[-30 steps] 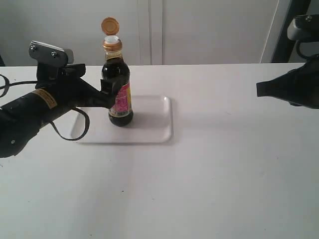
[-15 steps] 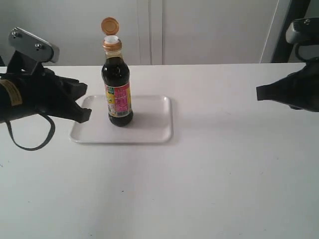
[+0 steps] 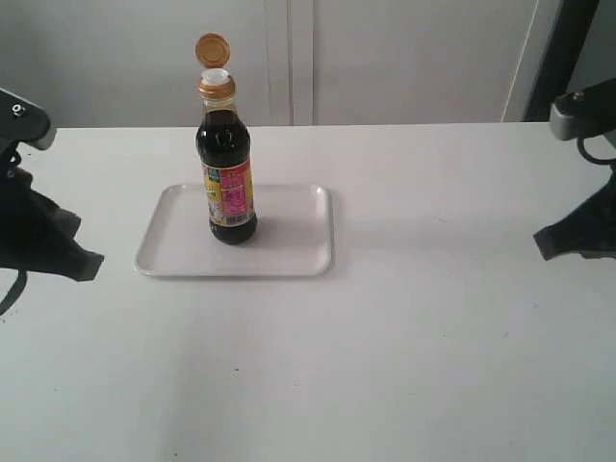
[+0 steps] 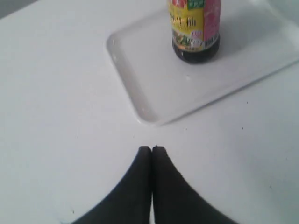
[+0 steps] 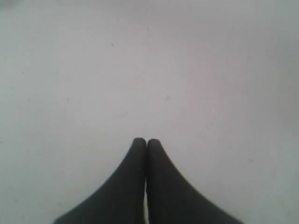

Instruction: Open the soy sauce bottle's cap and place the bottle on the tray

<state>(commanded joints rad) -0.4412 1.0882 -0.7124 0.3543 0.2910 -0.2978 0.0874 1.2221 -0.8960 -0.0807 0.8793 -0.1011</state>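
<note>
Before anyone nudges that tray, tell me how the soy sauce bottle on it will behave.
The soy sauce bottle is tall on a narrow base, so it probably tips easily. Nearly full of dark liquid, it is likely heavy for its size. Its cap stands flipped open, so tipping would likely spill onto the tray.

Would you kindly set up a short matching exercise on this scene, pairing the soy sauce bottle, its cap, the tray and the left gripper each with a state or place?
Things:
1. soy sauce bottle
2. cap
3. tray
4. left gripper

States or places:
A. flipped open above the spout
B. shut, holding nothing, off to one side of the tray
C. standing upright on the tray
D. lying flat on the white table, carrying the bottle

Pairs: 1-C, 2-A, 3-D, 4-B
</note>
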